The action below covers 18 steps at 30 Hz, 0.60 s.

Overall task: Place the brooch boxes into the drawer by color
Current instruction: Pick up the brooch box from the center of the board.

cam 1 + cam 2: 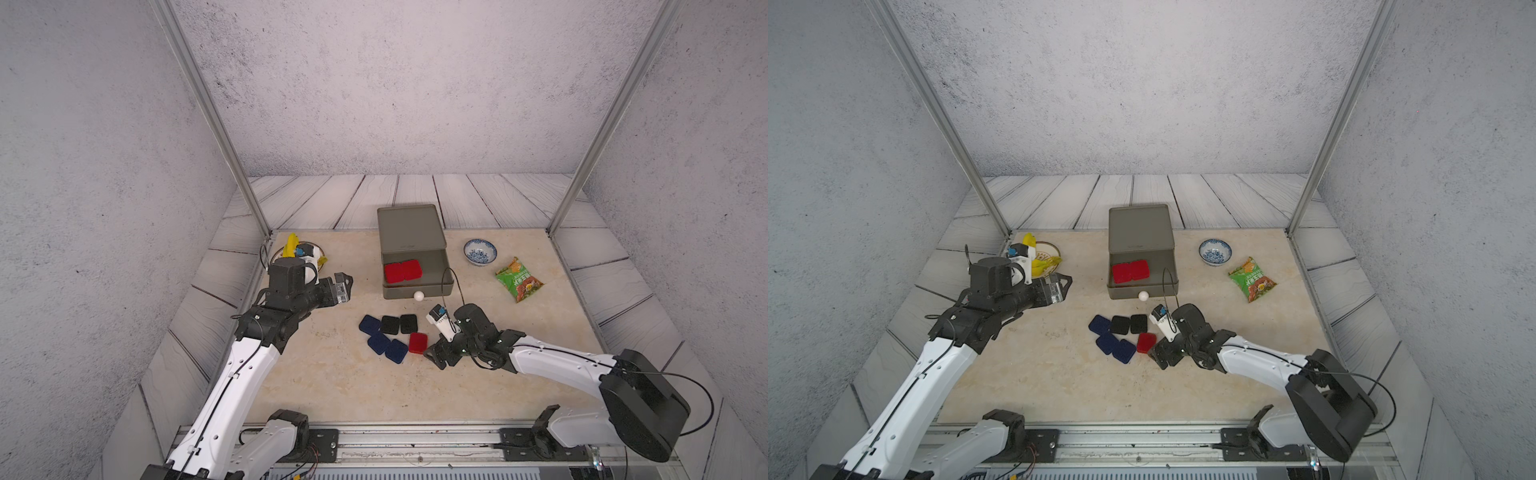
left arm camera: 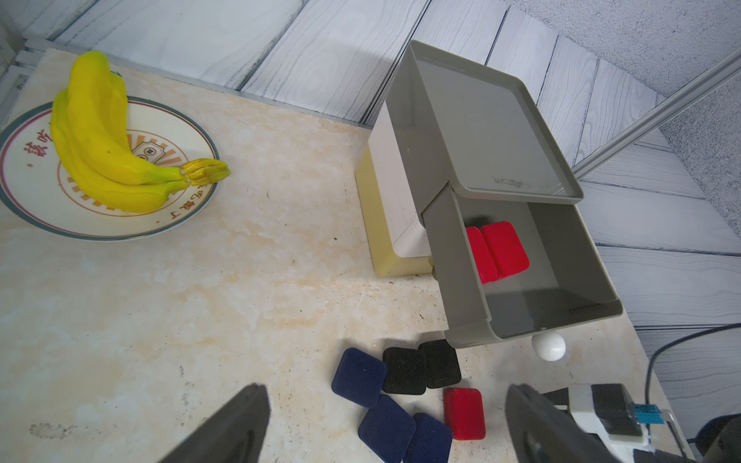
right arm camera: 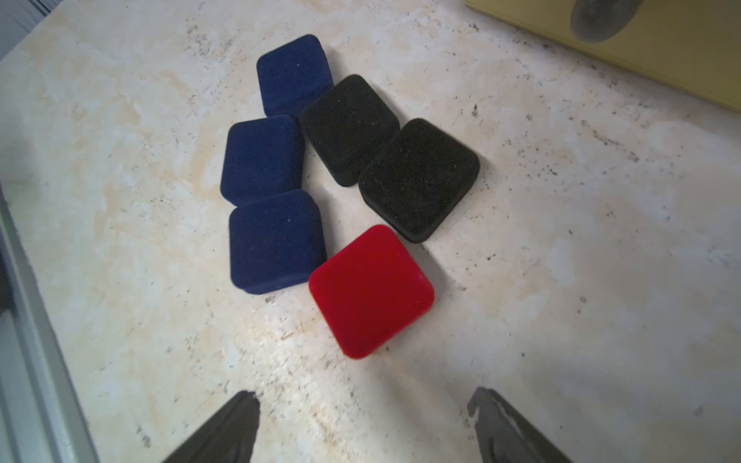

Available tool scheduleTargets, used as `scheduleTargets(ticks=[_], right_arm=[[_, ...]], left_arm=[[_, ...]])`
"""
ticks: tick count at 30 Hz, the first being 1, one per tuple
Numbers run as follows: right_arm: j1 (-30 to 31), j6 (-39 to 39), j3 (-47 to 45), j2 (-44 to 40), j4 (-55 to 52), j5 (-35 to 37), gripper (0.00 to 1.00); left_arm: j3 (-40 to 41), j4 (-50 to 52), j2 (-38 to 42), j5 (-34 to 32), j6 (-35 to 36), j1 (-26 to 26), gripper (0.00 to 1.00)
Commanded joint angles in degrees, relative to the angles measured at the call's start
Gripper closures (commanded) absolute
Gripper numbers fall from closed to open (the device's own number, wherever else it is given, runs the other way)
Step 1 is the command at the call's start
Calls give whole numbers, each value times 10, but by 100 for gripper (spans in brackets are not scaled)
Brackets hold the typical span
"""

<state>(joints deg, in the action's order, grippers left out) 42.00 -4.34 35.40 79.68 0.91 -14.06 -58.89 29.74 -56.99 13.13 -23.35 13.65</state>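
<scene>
The cabinet (image 1: 409,226) stands toward the back of the table (image 1: 332,382). Its grey top drawer (image 1: 441,274) is pulled out toward the arms, with the white knob (image 1: 418,296) on its front. Two red boxes (image 1: 402,271) lie side by side, touching, on the 9 o'clock side of that drawer.

At 6 o'clock from the drawer, the other boxes huddle on the bare table. Two black boxes (image 1: 390,324) sit nearest the knob, touching each other. Three dark blue boxes (image 1: 378,343) wrap round them from 9 to 6 o'clock. A loose red box (image 1: 417,343) lies just beside the black pair, at their 5 o'clock.

The right gripper (image 3: 363,405) sits low at 4 o'clock of the loose red box, its fingers spread with nothing between them. The box lies just ahead of the tips, untouched. The left gripper (image 1: 344,286) hovers at 9 o'clock of the drawer, well apart from it, spread wide and empty.

Behind the left arm, a plate (image 2: 36,196) carries bananas (image 2: 100,132). A blue-and-white bowl (image 1: 480,251) stands at 3 o'clock of the cabinet, and a green snack packet (image 1: 519,280) lies at the bowl's 4 o'clock.
</scene>
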Motion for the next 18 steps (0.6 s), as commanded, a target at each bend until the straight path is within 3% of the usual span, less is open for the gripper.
scheduleTargets(ticks=[1, 8, 18], right_arm=[[2, 38, 7, 38, 71, 13, 10], [2, 61, 15, 115, 123, 28, 7], [3, 61, 32, 147, 139, 7, 8]], left_arm=[[-7, -2, 4, -6, 6, 4, 2], [-3, -3, 3, -9, 12, 4, 2], [-1, -4, -2, -11, 17, 4, 2]])
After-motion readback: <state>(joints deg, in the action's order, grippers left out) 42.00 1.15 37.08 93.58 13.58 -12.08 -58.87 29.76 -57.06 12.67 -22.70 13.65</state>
